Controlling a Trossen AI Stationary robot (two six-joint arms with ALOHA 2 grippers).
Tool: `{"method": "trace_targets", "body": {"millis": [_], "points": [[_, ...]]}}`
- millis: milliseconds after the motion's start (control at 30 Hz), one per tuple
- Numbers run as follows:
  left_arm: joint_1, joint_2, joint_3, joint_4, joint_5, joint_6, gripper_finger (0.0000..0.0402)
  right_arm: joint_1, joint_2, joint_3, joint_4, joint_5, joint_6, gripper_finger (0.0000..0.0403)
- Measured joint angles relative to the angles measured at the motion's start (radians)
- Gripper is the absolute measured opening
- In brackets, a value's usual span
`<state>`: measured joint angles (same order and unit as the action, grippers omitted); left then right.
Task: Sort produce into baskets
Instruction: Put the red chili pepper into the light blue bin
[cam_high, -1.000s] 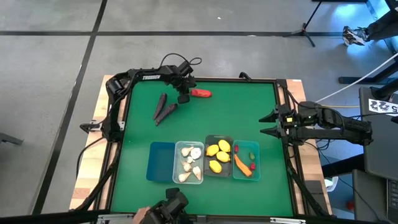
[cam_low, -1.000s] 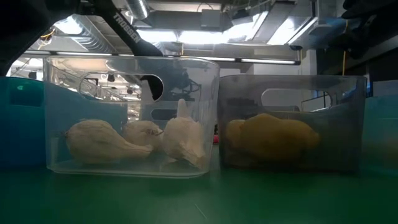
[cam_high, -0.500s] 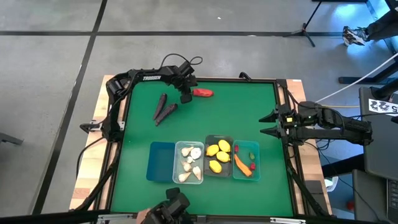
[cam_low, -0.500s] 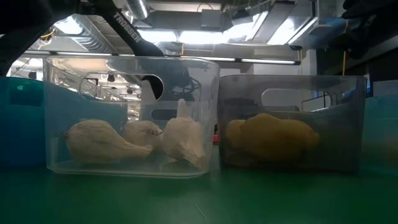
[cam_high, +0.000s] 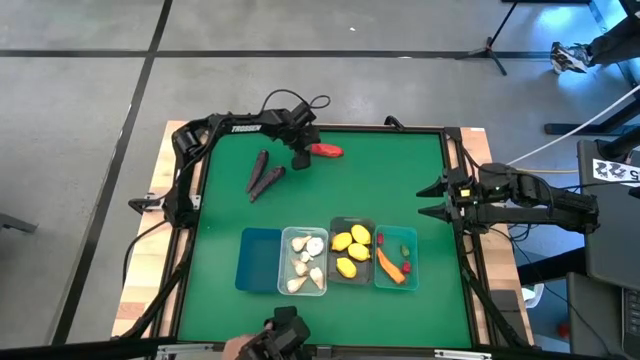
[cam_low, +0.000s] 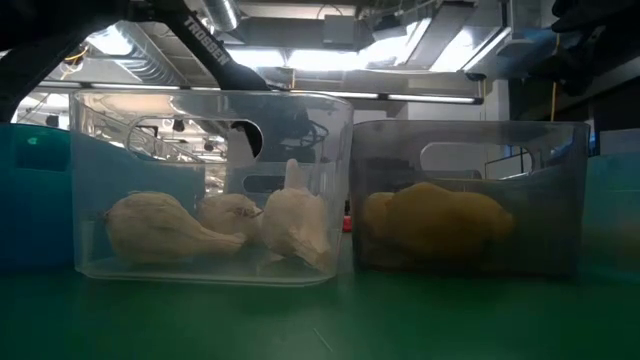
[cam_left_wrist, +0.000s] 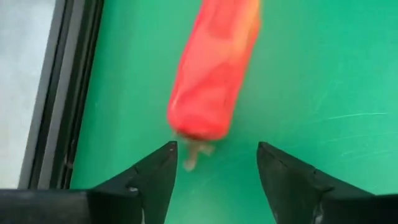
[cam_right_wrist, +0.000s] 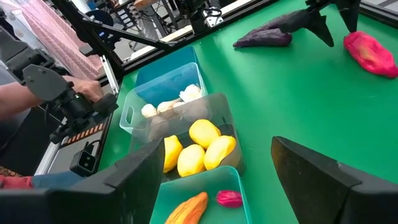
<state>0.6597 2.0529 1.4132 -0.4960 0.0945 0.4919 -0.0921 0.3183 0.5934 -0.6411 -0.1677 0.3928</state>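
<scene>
A red pepper (cam_high: 325, 151) lies on the green mat near the far edge; it also shows in the left wrist view (cam_left_wrist: 214, 68). My left gripper (cam_high: 301, 157) is open just left of the pepper's stem end (cam_left_wrist: 194, 154), its fingers either side, touching nothing. Two dark purple pieces (cam_high: 265, 175) lie to the left. Four bins stand in a row at the near side: blue (cam_high: 259, 261), clear with garlic (cam_high: 304, 261), dark grey with lemons (cam_high: 351, 250), teal with an orange carrot and red pieces (cam_high: 395, 258). My right gripper (cam_high: 432, 197) is open at the right edge.
The mat's black frame (cam_left_wrist: 59, 93) runs close beside my left gripper. A person's hand with a controller (cam_right_wrist: 59, 93) shows beyond the table's near edge. Open mat lies between the far produce and the bins.
My left gripper has shifted a little toward the table's right, closer to the red pepper. The pepper has shifted slightly to the right; the other produce has stayed in place.
</scene>
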Motion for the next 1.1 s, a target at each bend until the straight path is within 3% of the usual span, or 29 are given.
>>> {"method": "trace_targets", "body": {"millis": [167,433,800,1100], "points": [[-0.015,0.024,0.001,0.039,-0.031,0.045,0.0216,0.0,0.0,0.0,-0.007,0.0,-0.013,0.0292],[-0.004,0.065,0.005,0.044,-0.013,0.033,0.0163,0.0,0.0,0.0,-0.008,0.0,-0.023,0.0292],[0.001,0.074,0.014,0.091,-0.019,-0.001,0.0016,0.0,0.0,0.0,-0.012,0.026,-0.023,0.0292],[0.0,0.063,0.013,0.089,-0.025,-0.097,0.0007,0.0,0.0,0.0,-0.011,0.026,0.022,0.0292]]}}
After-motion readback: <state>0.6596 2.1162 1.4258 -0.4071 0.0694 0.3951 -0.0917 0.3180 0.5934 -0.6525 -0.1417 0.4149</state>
